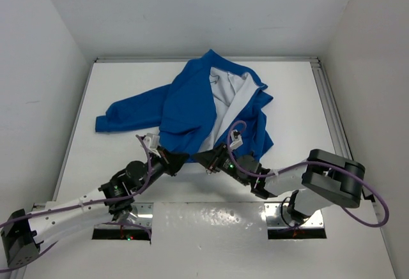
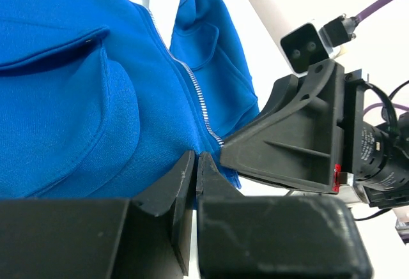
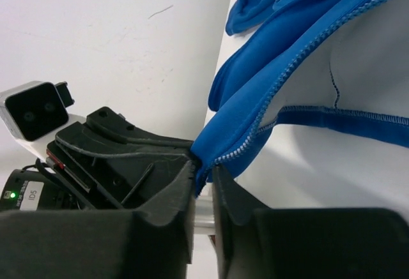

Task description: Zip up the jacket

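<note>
The bright blue jacket [image 1: 185, 103] lies on the white table with its front open, so the white lining [image 1: 227, 97] shows. My left gripper [image 1: 177, 159] is at the near hem of the left front panel. In the left wrist view its jaws [image 2: 197, 167] are pressed together on the edge of the blue fabric [image 2: 64, 100], just below the zipper teeth [image 2: 192, 81]. My right gripper [image 1: 204, 158] is close beside it. In the right wrist view it [image 3: 203, 173] is closing on the bottom corner of the other front edge [image 3: 249, 113], by its zipper teeth [image 3: 287, 68]. The zipper pull is not visible.
One sleeve [image 1: 121, 116] stretches to the left. White walls enclose the table on three sides, and a metal rail [image 1: 329, 100] runs along the right edge. The two grippers are almost touching: the right one [image 2: 294, 145] shows at the right of the left wrist view. Purple cables loop near both wrists.
</note>
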You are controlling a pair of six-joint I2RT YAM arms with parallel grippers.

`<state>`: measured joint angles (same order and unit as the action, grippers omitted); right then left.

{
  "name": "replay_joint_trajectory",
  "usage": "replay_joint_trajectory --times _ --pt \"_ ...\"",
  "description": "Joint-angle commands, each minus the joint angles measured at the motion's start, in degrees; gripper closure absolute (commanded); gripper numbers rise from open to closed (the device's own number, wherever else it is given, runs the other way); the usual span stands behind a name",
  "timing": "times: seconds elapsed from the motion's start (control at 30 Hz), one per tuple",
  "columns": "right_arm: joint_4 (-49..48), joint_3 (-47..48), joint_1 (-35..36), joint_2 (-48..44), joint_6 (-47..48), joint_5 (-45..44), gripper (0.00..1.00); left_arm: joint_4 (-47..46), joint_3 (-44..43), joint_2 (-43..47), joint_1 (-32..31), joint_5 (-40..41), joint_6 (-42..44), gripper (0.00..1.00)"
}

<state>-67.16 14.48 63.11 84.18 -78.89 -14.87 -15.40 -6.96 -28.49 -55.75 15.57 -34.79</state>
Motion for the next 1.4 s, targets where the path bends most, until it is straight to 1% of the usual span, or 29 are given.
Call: replay_joint_trajectory --times 0.0,0.1,0.13,0.2,0.27,0.3,0.33,0.37,0.43,0.57,0.63,0.7,0.83,1.13,1.37 --pt "-7.2 0.4 -0.4 2.1 1.4 -2.7 0.87 -1.5 -0.7 0.9 0.5 -2.5 -1.0 1.0" --pt "-9.9 0.6 -0.5 3.4 2.3 -2.2 0.93 -0.6 -0.2 2.0 0.5 -2.7 -2.7 1.0" --pt "-11.1 0.6 -0.8 3.7 2.9 -2.1 1.0 -0.4 -0.2 2.5 0.5 -2.9 -3.7 1.0" --pt "-12.5 0.5 -1.1 4.1 4.4 -1.6 1.0 0.9 -1.2 2.4 0.5 -3.5 -5.2 0.91" --pt "-17.9 -0.4 -2.2 5.1 5.8 0.2 1.0 3.3 -1.8 2.0 0.5 -3.2 -7.0 0.8" --pt "-20.1 -1.0 -2.8 5.5 6.0 1.8 1.0 3.4 -1.7 2.1 0.5 -3.3 -9.0 0.7" --pt "-24.6 -2.3 -3.3 6.3 6.0 2.7 1.0 3.4 -1.7 2.0 0.5 -3.4 -9.8 0.65" --pt "-26.3 -2.6 -4.8 6.9 5.9 3.9 1.0 3.6 -1.7 1.9 0.5 -3.4 -10.6 0.59" --pt "-29.1 -3.3 -6.3 8.1 3.8 7.6 1.0 4.1 -2.1 1.5 0.5 -3.4 -12.2 0.55" --pt "-29.2 -3.8 -7.1 7.3 6.1 11.2 1.0 2.5 -1.3 1.5 0.5 -2.4 -14.1 0.48" --pt "-29.2 -3.5 -7.2 5.5 9.0 12.7 1.0 4.4 -2.3 0.5 0.5 -1.3 -14.8 0.48" --pt "-29.2 -3.8 -7.1 3.7 10.2 13.7 1.0 4.3 -2.5 -0.8 0.5 -1.1 -15.4 0.48" --pt "-29.2 -3.8 -7.1 0.9 12.5 14.7 1.0 3.5 -3.1 -2.4 0.5 -2.8 -15.8 0.48" --pt "-29.2 -2.5 -7.1 -0.4 11.3 16.7 1.0 1.3 -1.7 2.1 0.6 -4.5 -15.8 0.48" --pt "-29.2 -0.9 -7.1 -1.6 10.3 17.9 1.0 0.4 -0.7 1.5 0.5 -5.4 -15.8 0.48"
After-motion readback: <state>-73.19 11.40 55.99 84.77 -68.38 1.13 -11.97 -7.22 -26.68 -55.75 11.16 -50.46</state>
